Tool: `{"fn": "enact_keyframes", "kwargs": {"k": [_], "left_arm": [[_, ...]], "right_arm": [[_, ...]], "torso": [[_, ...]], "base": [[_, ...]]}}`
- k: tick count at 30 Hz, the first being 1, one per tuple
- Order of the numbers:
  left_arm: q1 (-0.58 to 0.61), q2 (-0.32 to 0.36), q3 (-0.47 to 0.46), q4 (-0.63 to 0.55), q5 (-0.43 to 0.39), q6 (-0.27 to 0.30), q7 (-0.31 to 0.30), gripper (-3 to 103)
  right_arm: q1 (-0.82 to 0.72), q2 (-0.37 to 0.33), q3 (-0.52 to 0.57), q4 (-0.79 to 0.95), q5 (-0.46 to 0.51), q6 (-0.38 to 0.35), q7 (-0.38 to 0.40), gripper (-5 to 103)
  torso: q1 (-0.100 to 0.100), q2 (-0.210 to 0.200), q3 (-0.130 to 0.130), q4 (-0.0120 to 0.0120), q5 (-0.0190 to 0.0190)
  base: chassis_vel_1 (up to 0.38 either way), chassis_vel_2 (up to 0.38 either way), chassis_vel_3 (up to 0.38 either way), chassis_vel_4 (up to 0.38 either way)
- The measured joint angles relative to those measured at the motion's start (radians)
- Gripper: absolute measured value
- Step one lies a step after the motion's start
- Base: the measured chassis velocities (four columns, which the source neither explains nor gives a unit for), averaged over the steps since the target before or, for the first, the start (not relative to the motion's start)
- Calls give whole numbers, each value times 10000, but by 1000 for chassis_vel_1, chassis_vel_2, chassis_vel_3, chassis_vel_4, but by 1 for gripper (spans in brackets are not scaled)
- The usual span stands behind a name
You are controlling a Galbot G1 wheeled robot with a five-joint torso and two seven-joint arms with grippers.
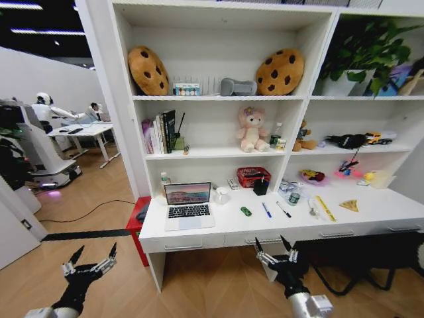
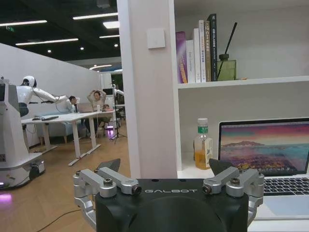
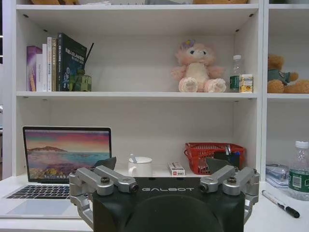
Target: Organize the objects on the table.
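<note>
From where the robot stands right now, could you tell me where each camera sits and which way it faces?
Head view: high on the robot, looking forward and down at the table and shelving; left gripper and right gripper low in front, both open.
Left wrist view: behind the left gripper, facing the shelving's left end, with the room beyond.
Right wrist view: behind the right gripper, facing the shelves squarely, red basket ahead.
Shared: all three show the open laptop.

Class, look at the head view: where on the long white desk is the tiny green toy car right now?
The tiny green toy car sits near the middle of the long white desk, between the open silver laptop on its left and the blue pen on its right.
</note>
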Motion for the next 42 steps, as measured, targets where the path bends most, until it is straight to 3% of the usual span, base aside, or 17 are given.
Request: {"fn": "enact_keyframes", "kwargs": {"k": [7, 30, 42], "left_arm": [[-9, -51, -87, -196, -285, 232, 32, 100], [-6, -69, -68, -232, -245, 190, 78, 100], [2, -89, -41, -142, -170, 63, 55, 99]], "right_arm": [[9, 209, 29, -55, -467, 163, -475, 100], [91, 356, 96, -158, -326, 98, -543, 100], [117, 396, -11, -225, -252, 230, -559, 100]], "torso": [[0, 0, 0, 0, 0], [-2, 1, -1, -1, 1], [0, -1, 1, -1, -3]], "base": [[0, 0, 0, 0], [-7, 7, 9, -7], [-155, 160, 160, -166]]}}
